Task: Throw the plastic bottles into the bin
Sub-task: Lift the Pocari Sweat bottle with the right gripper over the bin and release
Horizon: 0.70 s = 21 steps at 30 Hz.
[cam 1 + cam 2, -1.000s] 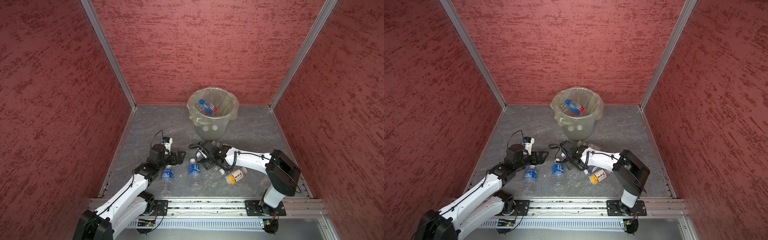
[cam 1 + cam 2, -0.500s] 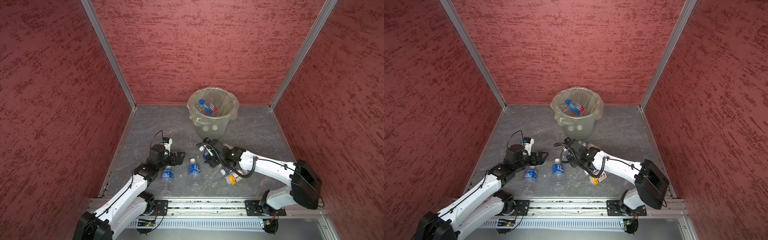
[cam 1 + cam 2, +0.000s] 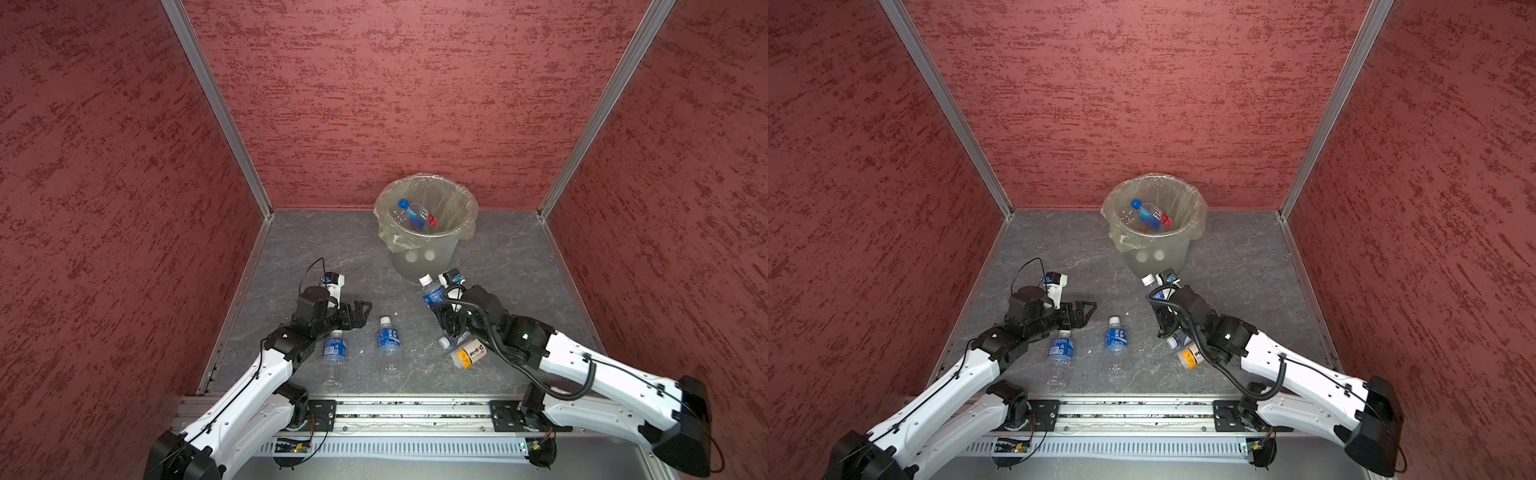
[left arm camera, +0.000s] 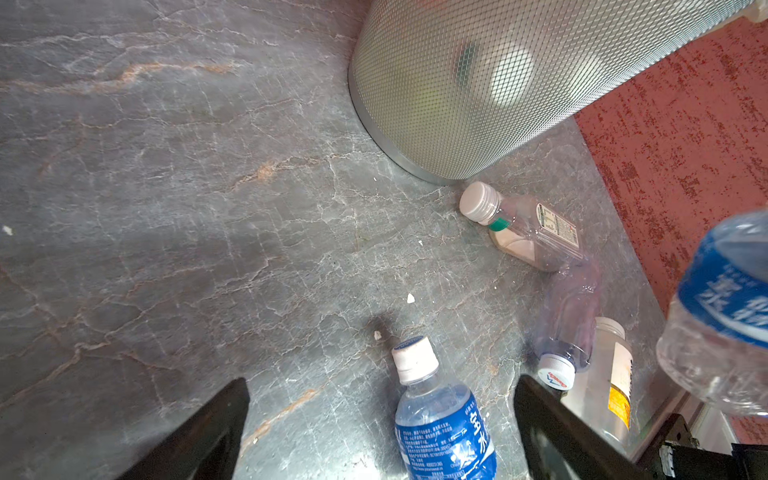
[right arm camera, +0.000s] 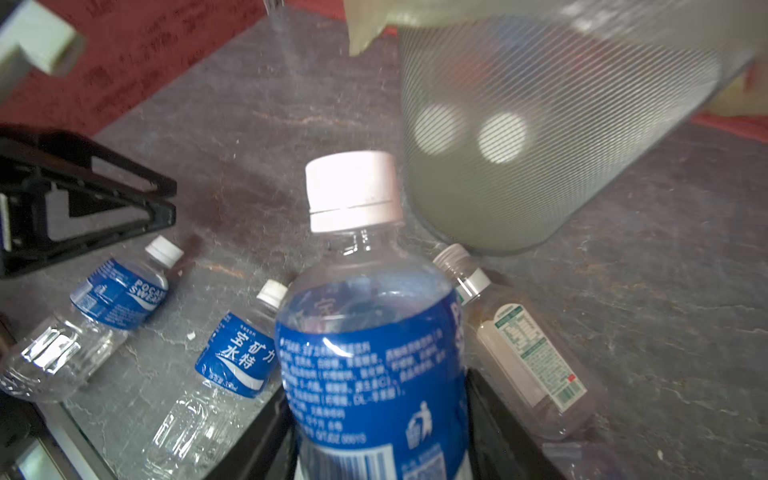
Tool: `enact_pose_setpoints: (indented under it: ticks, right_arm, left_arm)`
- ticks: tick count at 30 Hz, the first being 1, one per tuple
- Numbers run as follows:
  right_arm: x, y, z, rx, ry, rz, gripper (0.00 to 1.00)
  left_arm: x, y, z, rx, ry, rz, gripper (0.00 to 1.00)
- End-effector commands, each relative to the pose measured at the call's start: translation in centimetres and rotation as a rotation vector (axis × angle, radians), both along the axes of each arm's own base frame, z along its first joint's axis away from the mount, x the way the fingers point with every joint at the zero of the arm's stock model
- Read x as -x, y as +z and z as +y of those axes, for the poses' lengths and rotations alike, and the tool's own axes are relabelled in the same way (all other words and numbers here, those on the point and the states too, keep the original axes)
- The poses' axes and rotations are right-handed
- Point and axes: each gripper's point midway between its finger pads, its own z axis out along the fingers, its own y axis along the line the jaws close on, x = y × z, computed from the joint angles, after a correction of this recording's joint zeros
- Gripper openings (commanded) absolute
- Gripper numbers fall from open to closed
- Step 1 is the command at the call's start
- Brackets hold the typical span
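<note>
My right gripper [image 3: 441,309] [image 5: 380,436] is shut on a blue-labelled, white-capped plastic bottle [image 3: 432,293] [image 5: 370,332]. It holds the bottle off the floor, cap pointing at the base of the bin [image 3: 419,259] [image 3: 1154,257]. The bin is lined with a bag and has a blue bottle [image 3: 413,214] inside. My left gripper [image 3: 359,313] [image 4: 382,419] is open and empty, low over the floor. Two blue-labelled bottles [image 3: 333,349] [image 3: 388,338] lie beside it; the cap of one [image 4: 415,359] shows between the fingers.
Under my right wrist lie a yellow-labelled bottle [image 3: 467,353], a crushed clear bottle [image 4: 569,316] and a green-labelled bottle [image 4: 532,232] close to the bin's foot. Red walls enclose the grey stone floor [image 3: 332,249]. A metal rail [image 3: 415,409] runs along the front edge.
My right arm has swung rightward and carried the blue-labelled bottle up from the floor towards the bin's base. The left arm has hardly moved.
</note>
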Motion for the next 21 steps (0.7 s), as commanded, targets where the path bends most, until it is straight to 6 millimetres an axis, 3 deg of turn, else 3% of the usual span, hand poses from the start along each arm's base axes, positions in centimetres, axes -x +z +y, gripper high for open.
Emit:
enact_pose_setpoints:
  ticks: [1,13,17,21]
  right_arm:
    - [-0.5,2.4,-1.6,-0.079,-0.092,-0.078,0.57]
    - [0.5,9.9,-6.8,-0.281,-0.229,-0.279,0.57]
    - [-0.1,12.1,-7.0,-0.272,-0.254,-0.328,0.58]
    - [-1.1,14.7,-5.9,-0.262,-0.256,-0.383,0.59]
  left_arm:
    - [-0.2,1.4,-0.4,0.001,-0.008,-0.019,1.00]
    - [0.4,2.0,-1.2,-0.010,-0.035,-0.019,1.00]
    - [0.6,2.0,-1.4,-0.007,-0.041,-0.016,1.00]
    - [1.0,2.0,-1.6,-0.007,-0.051,-0.014,1.00]
